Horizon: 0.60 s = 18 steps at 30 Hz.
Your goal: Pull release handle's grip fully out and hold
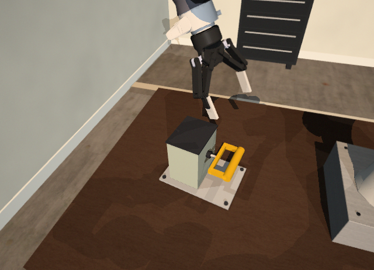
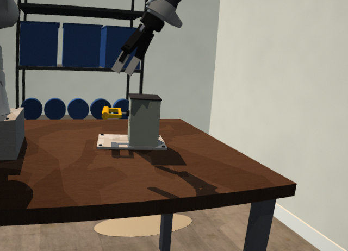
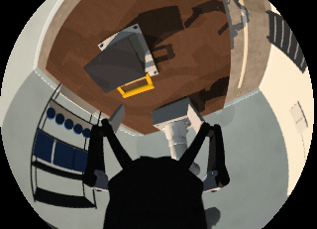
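Note:
The release handle's yellow grip (image 1: 234,163) (image 2: 105,112) (image 3: 139,91) is a rectangular frame with a thick level bar on its outer side. It stands out from the green-grey housing (image 1: 183,167) (image 2: 144,121), close to it on a short rod. The housing's dark top (image 3: 114,65) hides part of it in the wrist view. My gripper (image 1: 230,104) (image 2: 123,71) (image 3: 156,109) is wide open and empty. It hangs tilted in the air above the height of the housing top, clear of the grip, and touches nothing.
The housing stands on a pale base plate (image 1: 214,193) (image 2: 118,148) with dark bolts, on the brown table (image 1: 127,194) (image 2: 98,183). The arm's metal base block (image 1: 338,197) (image 2: 8,138) stands on the side the grip faces. A shelf with blue bins (image 2: 39,43) is in the background.

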### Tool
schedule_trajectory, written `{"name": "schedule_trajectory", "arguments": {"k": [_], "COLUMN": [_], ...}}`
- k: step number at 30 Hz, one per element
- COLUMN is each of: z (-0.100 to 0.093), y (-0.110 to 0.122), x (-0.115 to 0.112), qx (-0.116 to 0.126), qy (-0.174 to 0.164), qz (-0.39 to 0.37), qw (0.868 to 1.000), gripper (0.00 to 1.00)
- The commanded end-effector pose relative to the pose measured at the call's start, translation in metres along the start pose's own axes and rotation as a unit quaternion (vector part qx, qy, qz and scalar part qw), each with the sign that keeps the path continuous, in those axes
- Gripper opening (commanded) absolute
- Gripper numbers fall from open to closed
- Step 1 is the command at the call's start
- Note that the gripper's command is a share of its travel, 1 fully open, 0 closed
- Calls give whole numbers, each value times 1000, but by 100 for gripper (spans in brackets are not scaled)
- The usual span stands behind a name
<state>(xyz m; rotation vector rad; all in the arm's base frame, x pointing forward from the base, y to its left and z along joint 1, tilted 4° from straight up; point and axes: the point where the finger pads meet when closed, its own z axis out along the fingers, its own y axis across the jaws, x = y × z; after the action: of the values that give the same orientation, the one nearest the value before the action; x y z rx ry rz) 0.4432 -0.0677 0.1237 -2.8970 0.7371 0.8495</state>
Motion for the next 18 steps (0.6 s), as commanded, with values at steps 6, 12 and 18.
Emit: {"name": "schedule_trajectory", "arguments": {"k": [6,12,18], "z": [0,0,6], "y": [0,0,4], "x": [2,2,1], "qx": [0,0,-2], "qy": [3,3,2], "qz": [-23,-23,-57], "qw": [1000,1000,998], "gripper": [100,100,100]}}
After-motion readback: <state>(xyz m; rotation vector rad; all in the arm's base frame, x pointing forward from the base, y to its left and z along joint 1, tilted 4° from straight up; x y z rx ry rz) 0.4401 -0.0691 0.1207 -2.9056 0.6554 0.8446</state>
